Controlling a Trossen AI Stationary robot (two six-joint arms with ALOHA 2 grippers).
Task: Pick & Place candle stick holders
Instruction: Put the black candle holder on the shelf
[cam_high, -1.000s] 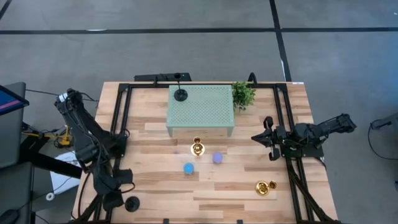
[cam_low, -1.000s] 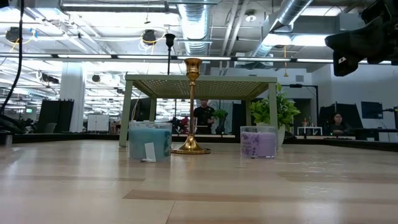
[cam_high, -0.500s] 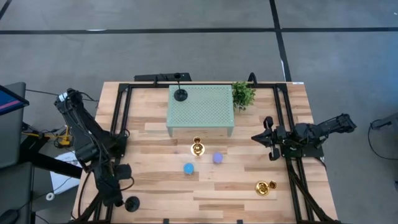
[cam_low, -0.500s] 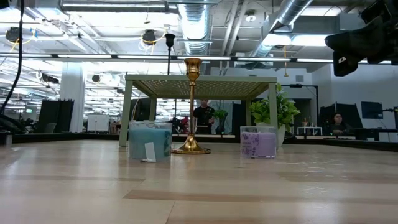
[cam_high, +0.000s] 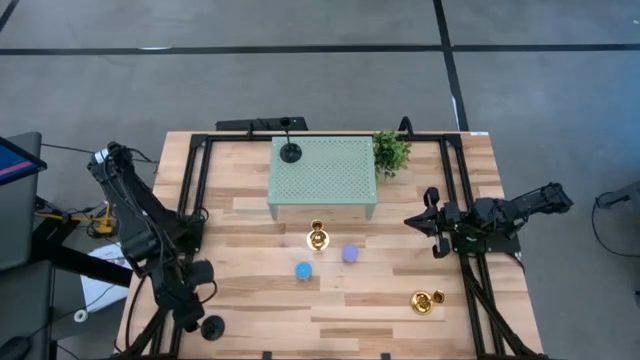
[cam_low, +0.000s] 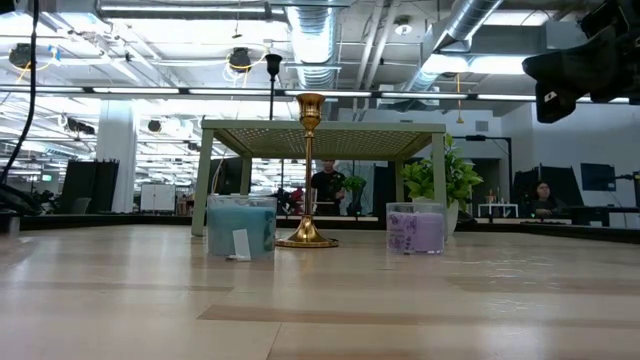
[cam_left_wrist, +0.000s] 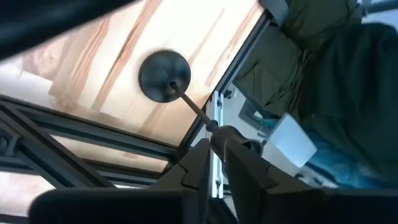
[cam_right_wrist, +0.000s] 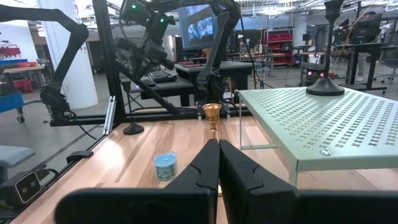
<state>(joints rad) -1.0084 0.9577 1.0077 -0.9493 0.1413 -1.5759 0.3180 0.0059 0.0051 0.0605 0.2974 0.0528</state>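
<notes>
At the table's near left corner, we are seeing a black candle holder (cam_high: 212, 326) standing on its round base, with the left gripper (cam_left_wrist: 214, 146) opening at the top of its stem. Another black holder (cam_high: 290, 152) is standing on the green perforated stand (cam_high: 340, 180) at the far side. One gold holder (cam_high: 318, 237) is standing upright just in front of the stand; the other (cam_high: 427, 301) is standing upright near right. The right gripper (cam_high: 432, 220) is hovering at the right edge, fingers pressed together on nothing.

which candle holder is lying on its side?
None of them. Both gold ones and both black ones stand upright.
</notes>
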